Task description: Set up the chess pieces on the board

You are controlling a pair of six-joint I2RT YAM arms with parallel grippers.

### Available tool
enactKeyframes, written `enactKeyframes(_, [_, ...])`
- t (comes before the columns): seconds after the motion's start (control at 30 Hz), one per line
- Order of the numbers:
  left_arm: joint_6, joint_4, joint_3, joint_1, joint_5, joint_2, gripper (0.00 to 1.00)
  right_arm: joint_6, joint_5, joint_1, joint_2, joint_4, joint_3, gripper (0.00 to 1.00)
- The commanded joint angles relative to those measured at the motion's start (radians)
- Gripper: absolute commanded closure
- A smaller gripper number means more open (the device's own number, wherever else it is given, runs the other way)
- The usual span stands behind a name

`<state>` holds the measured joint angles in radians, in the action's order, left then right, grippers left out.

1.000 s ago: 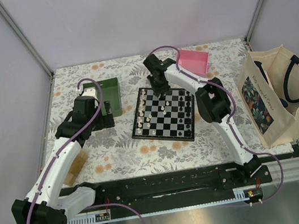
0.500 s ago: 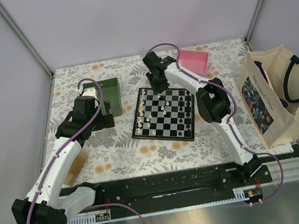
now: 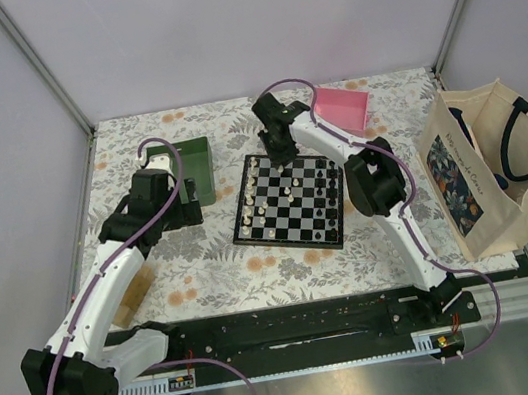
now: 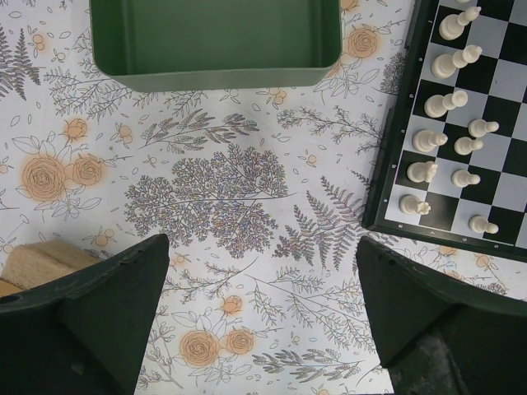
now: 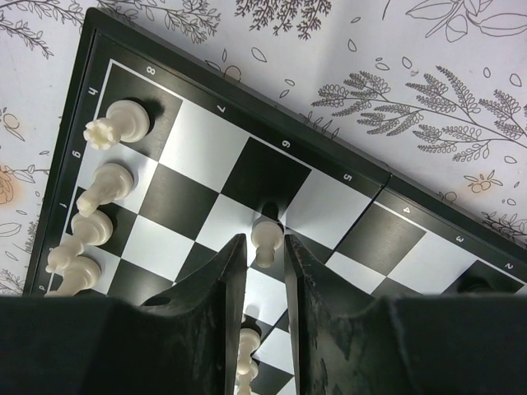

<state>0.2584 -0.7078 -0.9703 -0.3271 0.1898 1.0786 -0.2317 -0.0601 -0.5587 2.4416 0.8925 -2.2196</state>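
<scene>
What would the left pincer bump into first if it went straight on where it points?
Probably the flowery tablecloth, on the bare patch between the green tray and the chessboard. Nothing else seems in the way.

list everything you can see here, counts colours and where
board: one, black and white checks, mid table
white pieces: many, cream, mostly along the board's left columns
black pieces: several, black, toward the board's right side
green tray: one, green, left of the board
pink box: one, pink, beyond the board's far right corner
tote bag: one, cream with floral panel, right table edge
tan block: one, tan, beside the left arm
tablecloth: one, floral, covering the table
left gripper: black, open, above the cloth
right gripper: black, fingers flanking a white piece; contact unclear
</scene>
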Motion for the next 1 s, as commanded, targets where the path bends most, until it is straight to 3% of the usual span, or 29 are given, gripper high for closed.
enactKeyframes(0.0, [-0.013,0.039,0.004,0.003,-0.004,0.003,0.01,0.008,0.003,-0.010,0.000,0.013,-0.038,0.67])
enactKeyframes(0.2, [-0.013,0.037,0.002,0.005,-0.006,0.006,0.01,0.012,0.002,-0.010,-0.004,0.013,-0.040,0.74])
enactKeyframes(0.4, [-0.015,0.041,0.002,0.003,-0.010,0.004,0.01,0.003,0.014,-0.012,-0.003,0.010,-0.057,0.90])
enactKeyframes(0.97, [-0.016,0.041,0.001,0.003,-0.015,0.006,0.01,-0.015,0.036,-0.026,0.109,0.003,-0.219,0.90])
